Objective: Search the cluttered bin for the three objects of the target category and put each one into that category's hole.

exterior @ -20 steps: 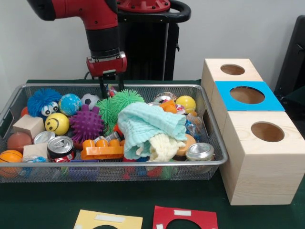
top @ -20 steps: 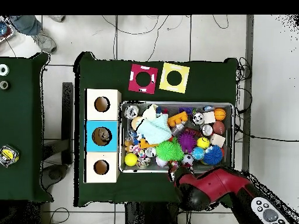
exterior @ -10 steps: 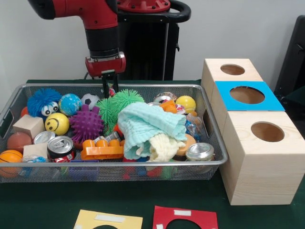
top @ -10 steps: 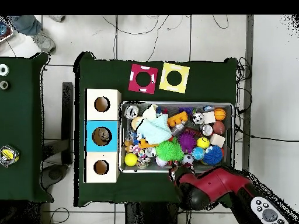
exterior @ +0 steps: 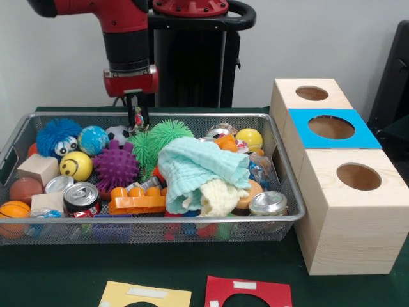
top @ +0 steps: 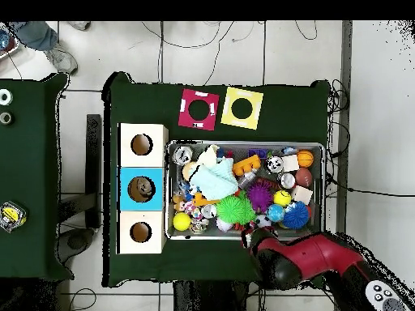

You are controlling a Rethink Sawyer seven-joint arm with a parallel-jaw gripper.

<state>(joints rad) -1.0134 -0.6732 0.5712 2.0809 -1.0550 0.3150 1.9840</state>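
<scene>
Hovering over the far rim of the wire bin (exterior: pixel 160 220), the gripper (exterior: pixel 136 114) hung from the red and black arm (exterior: pixel 128 38) at about 11 o'clock from the bin's centre in the front view. It was nearly closed, holding a small multicoloured item at its tips. In the overhead view the arm (top: pixel 304 257) reached the bin's rim (top: pixel 325 190) at roughly 6 o'clock.

Just below the gripper lay a soccer ball (exterior: pixel 118 133) and a green spiky ball (exterior: pixel 160 137), with a purple spiky ball (exterior: pixel 116 165) at 9 o'clock of the bin's centre. A blue fuzzy ball with eyes (exterior: pixel 57 134), a globe ball (exterior: pixel 94 139) and a yellow smiley ball (exterior: pixel 76 165) occupied the 10 o'clock corner. A mint cloth (exterior: pixel 201 167) lay over the centre, above a cream cloth (exterior: pixel 220 195). An orange brick (exterior: pixel 136 201) and a soda can (exterior: pixel 81 197) sat toward 7 o'clock.

Three wooden boxes stood in a row touching one another at 3 o'clock, just beside the bin. The middle one carried a blue card (exterior: pixel 331 128) round its hole. Which bin items belonged to the target category could not be determined.
</scene>
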